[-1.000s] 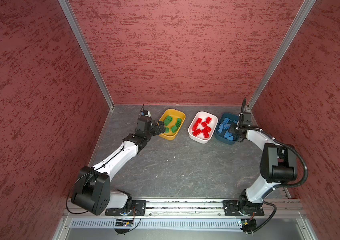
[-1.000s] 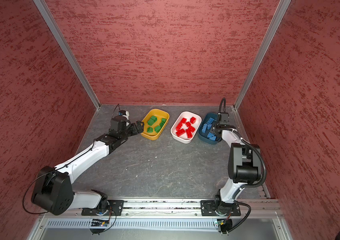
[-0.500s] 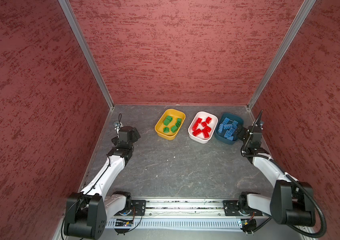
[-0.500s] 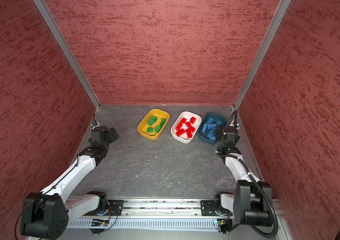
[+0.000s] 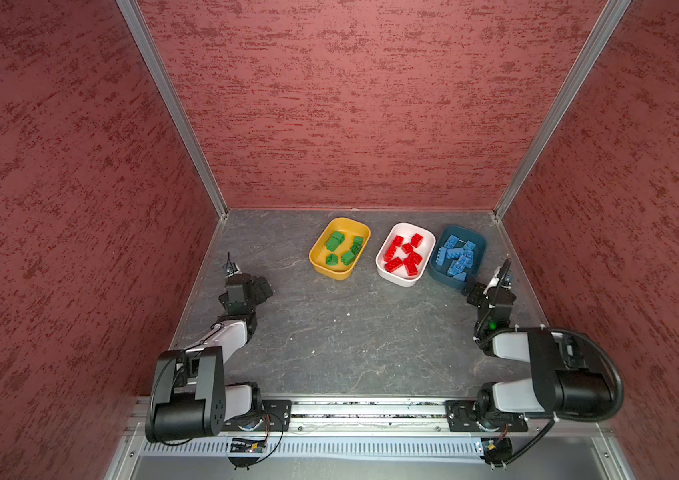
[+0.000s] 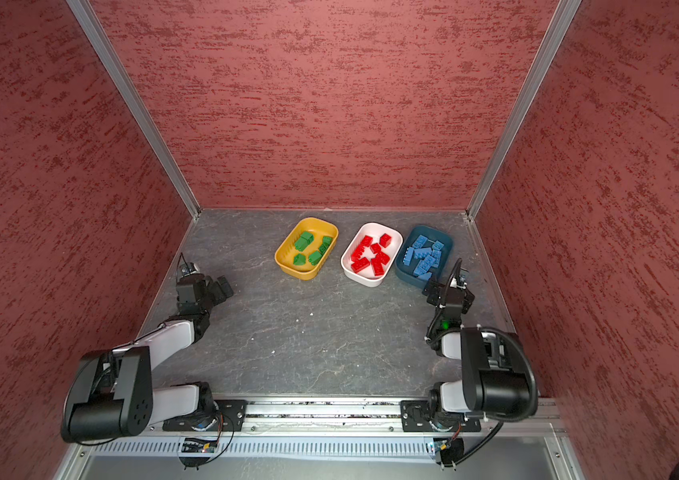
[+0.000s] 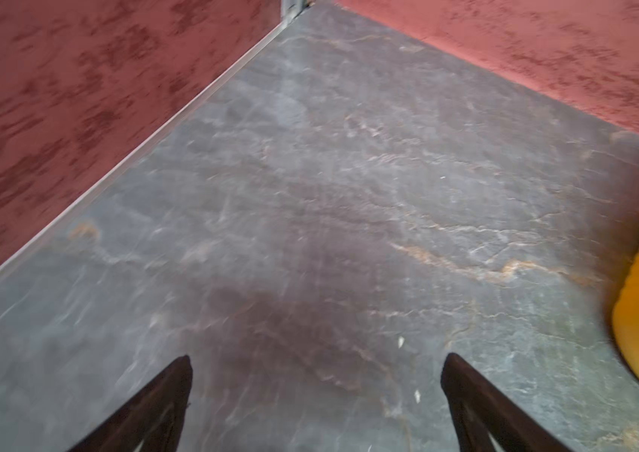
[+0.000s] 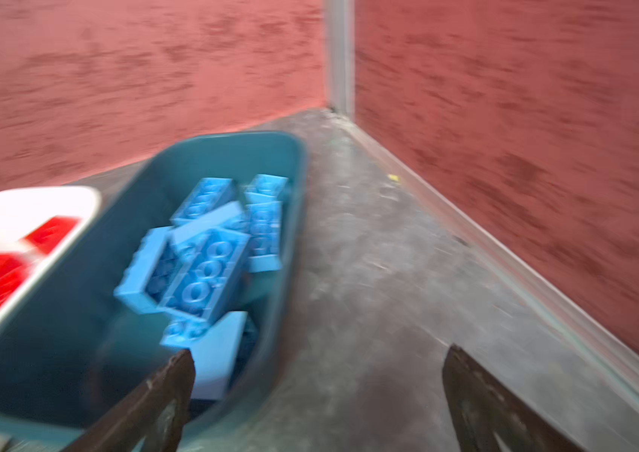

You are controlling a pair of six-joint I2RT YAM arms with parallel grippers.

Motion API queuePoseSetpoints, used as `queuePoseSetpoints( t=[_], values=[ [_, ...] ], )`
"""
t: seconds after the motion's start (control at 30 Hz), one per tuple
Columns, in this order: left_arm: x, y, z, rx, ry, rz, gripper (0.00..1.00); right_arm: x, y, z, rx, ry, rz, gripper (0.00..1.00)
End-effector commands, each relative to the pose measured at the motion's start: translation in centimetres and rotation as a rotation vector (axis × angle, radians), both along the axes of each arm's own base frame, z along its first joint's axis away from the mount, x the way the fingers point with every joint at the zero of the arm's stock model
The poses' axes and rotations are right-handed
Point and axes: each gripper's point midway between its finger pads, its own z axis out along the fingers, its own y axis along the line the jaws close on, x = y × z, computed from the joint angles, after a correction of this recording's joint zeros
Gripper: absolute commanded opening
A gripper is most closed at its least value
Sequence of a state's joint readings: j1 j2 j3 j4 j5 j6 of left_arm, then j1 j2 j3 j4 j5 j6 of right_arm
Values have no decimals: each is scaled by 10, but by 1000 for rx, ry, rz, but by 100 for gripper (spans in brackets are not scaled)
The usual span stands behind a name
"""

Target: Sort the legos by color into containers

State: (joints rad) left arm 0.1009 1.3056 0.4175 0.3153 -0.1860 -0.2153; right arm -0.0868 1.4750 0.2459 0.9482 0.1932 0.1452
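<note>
1. Top views both show you three containers in a row at the back of the bench (image 5: 350, 332), with the white container (image 5: 398, 281) in the middle.
2. Red legos (image 5: 402, 255) lie inside the white container, and no other color shows among them.
3. Just beside it on the left-arm side, the yellow container (image 5: 346, 223) holds only green legos (image 5: 346, 257).
4. Close on its right-arm side, the teal container (image 5: 441, 276) holds only blue legos (image 5: 456, 257) in a loose heap. The blurred right wrist view agrees.
5. You can see no loose brick on the bench in front of the white container, only a few pale specks (image 5: 313, 352).
6. Your left fingers (image 7: 161, 395) stand wide apart and empty over bare bench, well apart from the white container and beyond the yellow one.
7. Your right fingers (image 8: 161, 391) are spread too, with nothing between them. They are at the teal container's near corner, on the side away from the white container.
8. Sorting looks finished to me. At most, check that no brick hides under an arm or behind a container wall.
</note>
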Motion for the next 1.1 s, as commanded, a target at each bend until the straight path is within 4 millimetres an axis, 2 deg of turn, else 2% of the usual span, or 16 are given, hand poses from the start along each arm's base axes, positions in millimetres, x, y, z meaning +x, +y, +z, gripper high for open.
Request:
queuePoseSetpoints(
  t=[0.0, 0.03, 0.2, 0.33, 0.37, 0.47, 0.53, 1.07],
  values=[
    [28, -9, 37, 37, -159, -83, 99, 20, 34, 42, -74, -195, 219, 99],
    [32, -9, 42, 46, -190, -90, 99, 24, 30, 35, -62, -140, 202, 99],
    [51, -18, 40, 70, -223, -155, 99, 25, 29, 36, -66, -147, 189, 99],
    [59, -52, 36, 161, -224, -285, 99, 25, 29, 36, -65, -147, 191, 99],
    [58, -55, 36, 165, -222, -292, 99, 25, 29, 36, -66, -145, 192, 99],
    [50, -51, 34, 140, -322, -305, 99, 25, 29, 36, -67, -146, 192, 99],
    [49, -45, 30, 141, -283, -255, 99, 25, 30, 36, -66, -145, 192, 99],
    [48, -46, 30, 154, -286, -246, 99, 26, 31, 35, -70, -142, 200, 99]
  ],
)
